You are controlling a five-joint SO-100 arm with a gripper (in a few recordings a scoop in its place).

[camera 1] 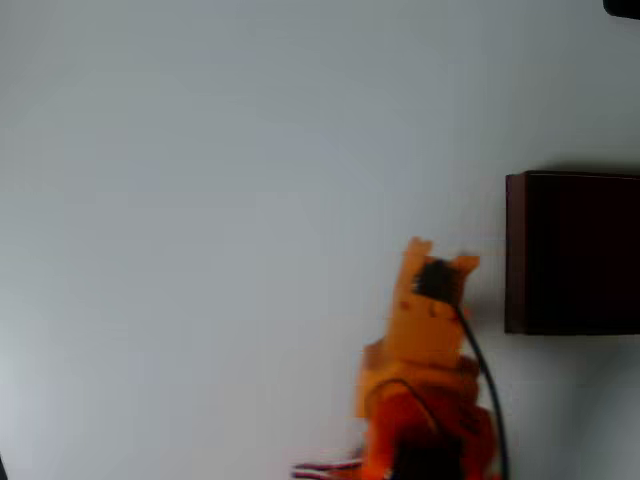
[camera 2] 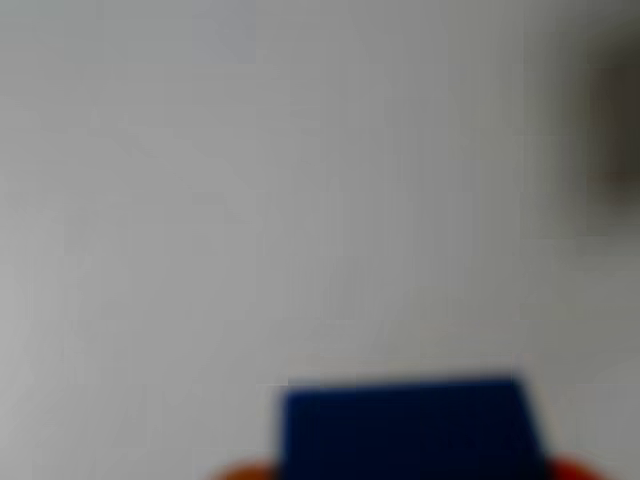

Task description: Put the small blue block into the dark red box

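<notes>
Plain white table (camera 1: 200,200). Gripper (camera 1: 440,262) holds the small blue block (camera 2: 410,428) (blurred), just beside the dark red box (camera 1: 573,253).

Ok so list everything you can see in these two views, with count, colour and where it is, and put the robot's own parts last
small blue block: one, solid blue, at the bottom edge of the wrist view, close to the camera, with orange showing at either side of it.
dark red box: one, maroon walls with a near-black inside, at the right edge of the overhead view, cut off by the frame.
table: one, plain white, under everything.
arm: one, orange with a black cable, coming up from the bottom edge of the overhead view.
hand: one, orange, just left of the box and outside it; whether it is closed on the block is too blurred to tell.
</notes>
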